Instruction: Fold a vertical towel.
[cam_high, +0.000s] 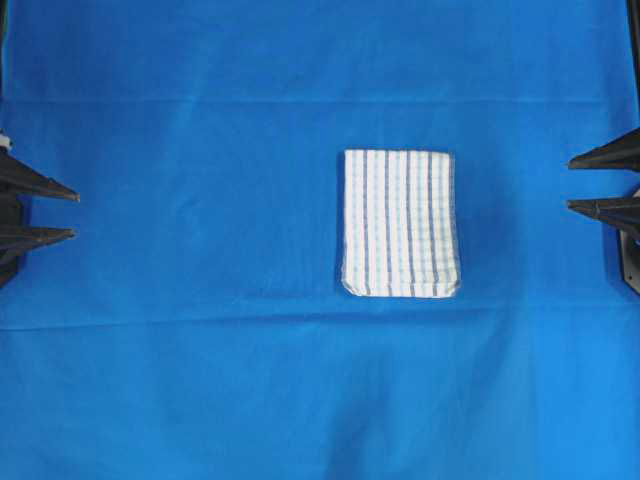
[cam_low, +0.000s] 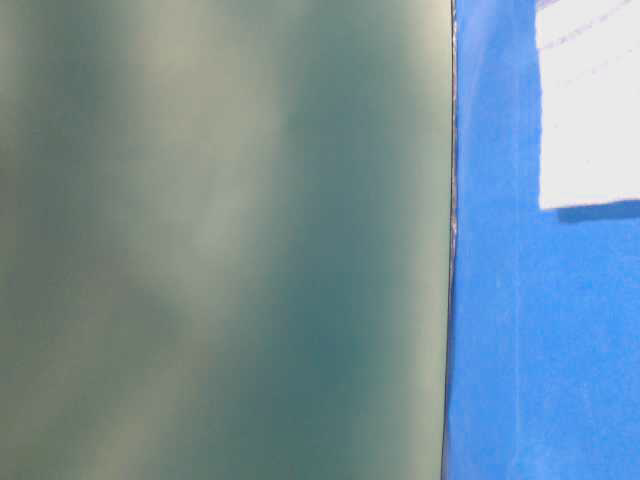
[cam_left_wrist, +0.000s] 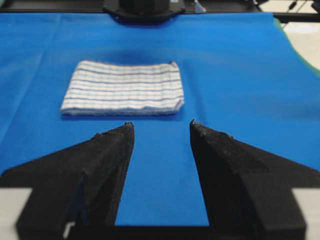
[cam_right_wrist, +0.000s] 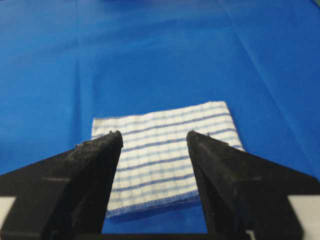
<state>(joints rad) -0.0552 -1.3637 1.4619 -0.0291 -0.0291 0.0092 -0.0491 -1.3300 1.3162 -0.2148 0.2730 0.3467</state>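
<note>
— Two grippers, both parked at the edges. Which one sits closer to the towel?

— The right gripper (cam_high: 573, 183), I'd say. The narrow white cloth towel with thin blue and grey lengthwise stripes (cam_high: 400, 222) lies right of centre on the large plain blue cloth (cam_high: 200, 150) in the overhead view, near that arm and well apart from the left gripper (cam_high: 76, 213).

— How does its long axis run?

— Top to bottom in the overhead view, stripes along it. It looks compact, with rounded lower corners and a thick doubled edge in the left wrist view (cam_left_wrist: 122, 87), so it seems already folded at least once.

— And the hands?

— Both spread wide with nothing between the fingers. Through the right gripper (cam_right_wrist: 154, 133) the towel (cam_right_wrist: 167, 152) lies straight ahead, its long side facing the fingertips. Through the left gripper (cam_left_wrist: 162, 122) it sits ahead and a little to the left.

— So the next move?

— If another fold is wanted, my judgement is that the right arm has the short reach, straight inward across the towel's short axis.
</note>
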